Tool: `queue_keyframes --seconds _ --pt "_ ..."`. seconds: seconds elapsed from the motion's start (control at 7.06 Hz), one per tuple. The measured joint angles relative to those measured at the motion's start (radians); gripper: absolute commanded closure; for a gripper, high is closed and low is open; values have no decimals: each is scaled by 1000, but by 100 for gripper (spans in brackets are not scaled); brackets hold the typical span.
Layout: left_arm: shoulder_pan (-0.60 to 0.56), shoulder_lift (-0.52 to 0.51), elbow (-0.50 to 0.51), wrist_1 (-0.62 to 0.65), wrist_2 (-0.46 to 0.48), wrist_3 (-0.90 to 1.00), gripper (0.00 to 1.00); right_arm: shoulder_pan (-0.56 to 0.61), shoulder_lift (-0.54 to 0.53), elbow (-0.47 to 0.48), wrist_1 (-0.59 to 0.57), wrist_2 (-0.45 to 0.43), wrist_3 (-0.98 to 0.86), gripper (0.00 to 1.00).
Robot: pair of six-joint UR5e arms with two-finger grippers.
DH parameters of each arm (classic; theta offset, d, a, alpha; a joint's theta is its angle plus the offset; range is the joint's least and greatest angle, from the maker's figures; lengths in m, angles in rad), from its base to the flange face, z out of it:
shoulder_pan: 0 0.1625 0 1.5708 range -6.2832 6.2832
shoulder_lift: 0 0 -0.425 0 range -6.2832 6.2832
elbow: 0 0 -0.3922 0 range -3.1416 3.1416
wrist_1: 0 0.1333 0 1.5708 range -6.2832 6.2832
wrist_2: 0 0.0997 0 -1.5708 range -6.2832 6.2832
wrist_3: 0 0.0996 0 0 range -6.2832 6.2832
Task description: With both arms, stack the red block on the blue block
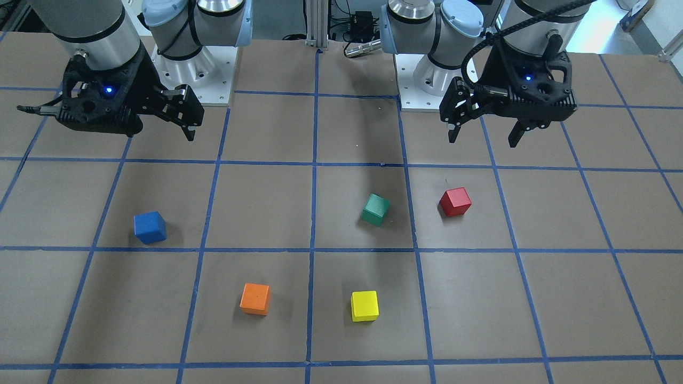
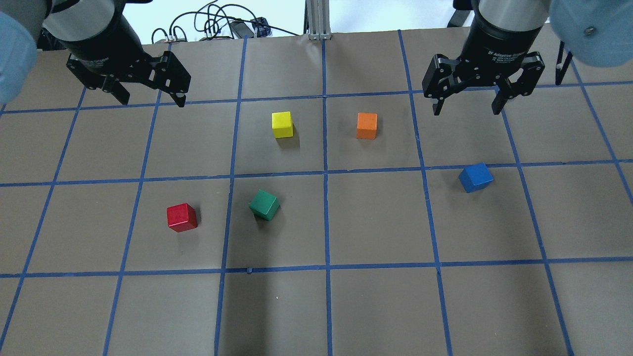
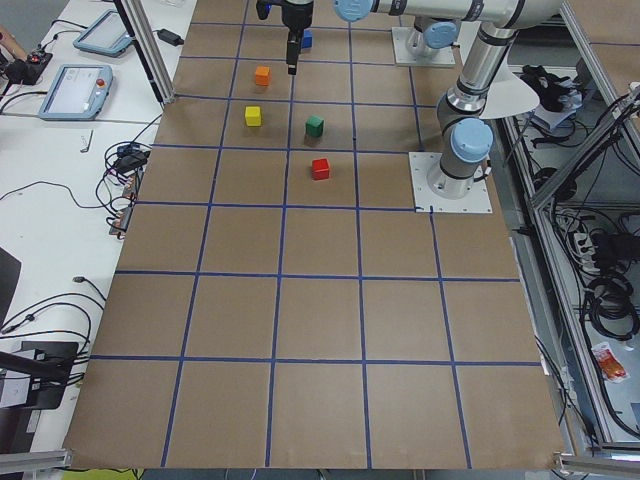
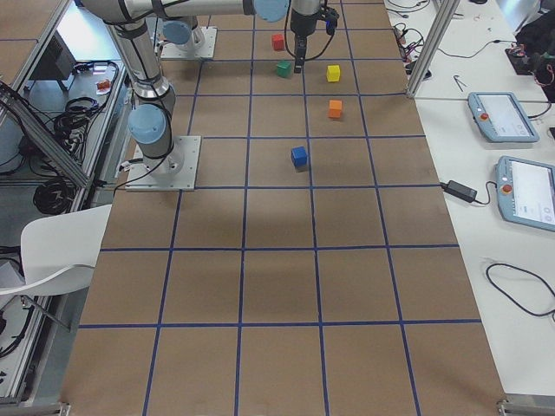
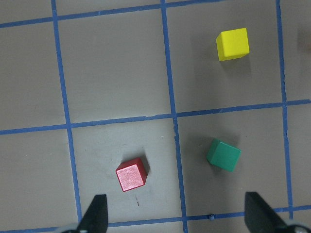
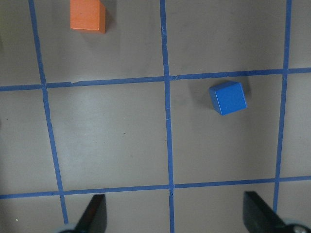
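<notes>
My left claw (image 2: 151,99) and right claw (image 2: 467,110) hang high, spread wide and empty, I think so each can reach its near block: the red block (image 2: 181,217) on my left, the blue block (image 2: 475,177) on my right.

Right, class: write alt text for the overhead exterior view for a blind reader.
Five cubes sit apart on a brown table gridded with blue tape: the red block and green cube at left, yellow cube and orange cube farther back, the blue block at right. The left gripper and right gripper hang open and empty above the far side.
</notes>
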Motion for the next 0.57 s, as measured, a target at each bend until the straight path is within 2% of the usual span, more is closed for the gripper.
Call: queue_keyframes --seconds 0.57 --pt "-1 3 -3 -7 -14 12 0 0 0 0 0 -3 -1 0"
